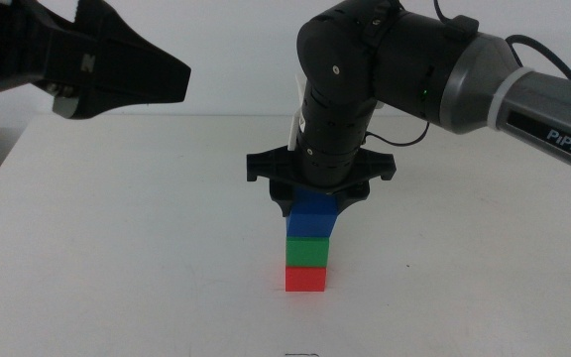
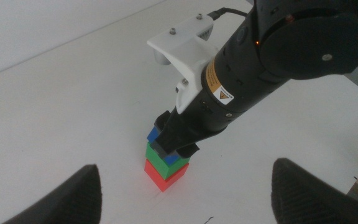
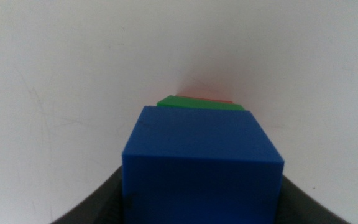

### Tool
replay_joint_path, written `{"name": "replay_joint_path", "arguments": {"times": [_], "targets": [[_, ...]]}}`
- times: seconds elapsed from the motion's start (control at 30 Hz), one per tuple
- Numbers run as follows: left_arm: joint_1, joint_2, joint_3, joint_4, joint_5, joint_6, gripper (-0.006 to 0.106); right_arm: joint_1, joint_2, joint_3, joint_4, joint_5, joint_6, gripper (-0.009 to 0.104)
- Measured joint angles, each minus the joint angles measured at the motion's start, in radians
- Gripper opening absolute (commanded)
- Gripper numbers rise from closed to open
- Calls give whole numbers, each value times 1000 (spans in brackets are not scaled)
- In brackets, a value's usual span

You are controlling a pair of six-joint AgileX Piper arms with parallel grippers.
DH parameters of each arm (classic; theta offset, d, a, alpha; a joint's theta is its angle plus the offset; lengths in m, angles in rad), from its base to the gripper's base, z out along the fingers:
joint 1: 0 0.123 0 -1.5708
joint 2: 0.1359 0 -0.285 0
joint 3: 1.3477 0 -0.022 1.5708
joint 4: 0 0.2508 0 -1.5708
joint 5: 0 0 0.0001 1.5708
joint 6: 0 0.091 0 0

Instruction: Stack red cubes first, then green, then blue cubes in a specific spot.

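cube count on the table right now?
3, all in one stack: red cube on the table, green cube on it, blue cube on top, between the right gripper's jaws. None seen elsewhere.

The right arm reaches in from the right side of the table, its wrist bent straight down over the middle, the right gripper (image 1: 315,206) pointing at the tabletop with its dark jaws closed against the sides of the blue cube (image 1: 314,211). The left arm hangs raised at the far left, above the table, its left gripper (image 2: 185,193) clear of everything, jaws spread wide apart and nothing between them.
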Motion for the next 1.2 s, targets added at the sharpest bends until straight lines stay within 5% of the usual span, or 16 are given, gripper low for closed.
{"name": "replay_joint_path", "arguments": {"times": [0.27, 0.33, 0.37, 0.63, 1.2], "targets": [[0, 0, 0, 0, 0, 0, 94, 0, 10, -4, -6, 0, 0, 1], [0, 0, 0, 0, 0, 0, 94, 1, 12, -6, -6, 0, 0, 15], [0, 0, 0, 0, 0, 0, 94, 3, 12, -6, -8, 1, 0, 56], [0, 0, 0, 0, 0, 0, 94, 3, 10, -6, -7, 0, 0, 85], [0, 0, 0, 0, 0, 0, 94, -41, -483, 136, -124, 6, -8, 85]]}}
